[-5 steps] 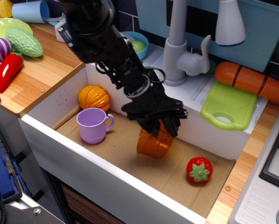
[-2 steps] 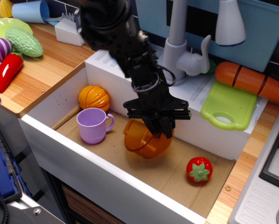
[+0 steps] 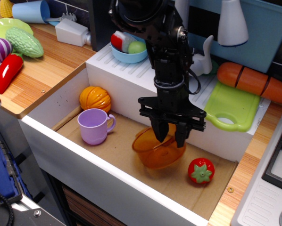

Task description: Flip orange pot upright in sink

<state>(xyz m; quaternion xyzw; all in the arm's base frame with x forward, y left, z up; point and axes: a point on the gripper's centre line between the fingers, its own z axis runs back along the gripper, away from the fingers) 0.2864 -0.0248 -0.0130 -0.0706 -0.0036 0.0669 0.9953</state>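
The orange pot [image 3: 155, 151] stands in the sink [image 3: 61, 141] on its brown floor, right of centre, with its opening facing up. My gripper [image 3: 170, 137] hangs straight down over the pot's far right rim. Its two black fingers [image 3: 160, 132] stand apart, with a visible gap between them. One finger tip reaches inside the pot and the other is at the rim. I cannot tell whether either finger still touches the pot's wall.
A lilac mug [image 3: 95, 125] and a ribbed orange pumpkin toy [image 3: 95, 98] sit at the sink's left. A red tomato toy [image 3: 201, 170] lies right of the pot. The grey faucet [image 3: 201, 56] and a green cutting board [image 3: 231, 107] are behind the sink.
The pot was held tilted above the sink floor with its opening sideways. It has turned mouth up and moved right and down, and the gripper's fingers have spread.
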